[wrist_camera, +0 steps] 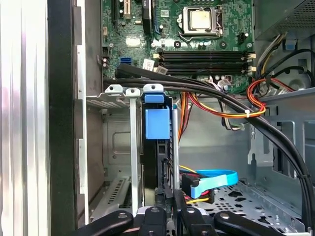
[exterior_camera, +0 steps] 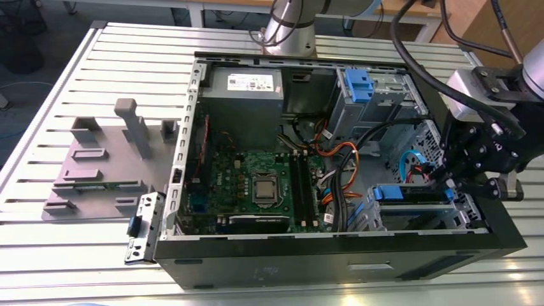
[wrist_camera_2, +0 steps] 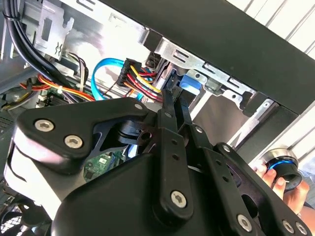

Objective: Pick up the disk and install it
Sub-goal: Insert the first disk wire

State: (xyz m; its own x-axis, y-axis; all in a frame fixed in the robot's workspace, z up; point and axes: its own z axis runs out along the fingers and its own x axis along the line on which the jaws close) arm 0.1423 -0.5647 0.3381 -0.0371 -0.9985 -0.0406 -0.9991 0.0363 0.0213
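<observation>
The disk (wrist_camera: 150, 167) stands on edge in a slot of the silver drive cage (wrist_camera: 114, 101) of the open computer case (exterior_camera: 340, 255), its blue rail (wrist_camera: 157, 123) facing the motherboard. In the exterior view the disk (exterior_camera: 398, 193) sits in the cage at the case's near corner on that view's right. My gripper (exterior_camera: 452, 183) hangs over the case wall beside it. In both wrist views the black fingers (wrist_camera_2: 170, 105) lie close together, shut, with the tips at the disk's near end (wrist_camera: 171, 197). Whether they pinch an edge of it is hidden.
Orange, black and blue cables (wrist_camera: 216, 110) run past the cage. The motherboard (exterior_camera: 255, 185) and grey power supply (exterior_camera: 246, 86) fill the case. A second cage with a blue latch (exterior_camera: 357, 80) stands behind. A grey fixture (exterior_camera: 102, 159) lies on the slatted table. A person's hand (wrist_camera_2: 280, 179) holds a round knob.
</observation>
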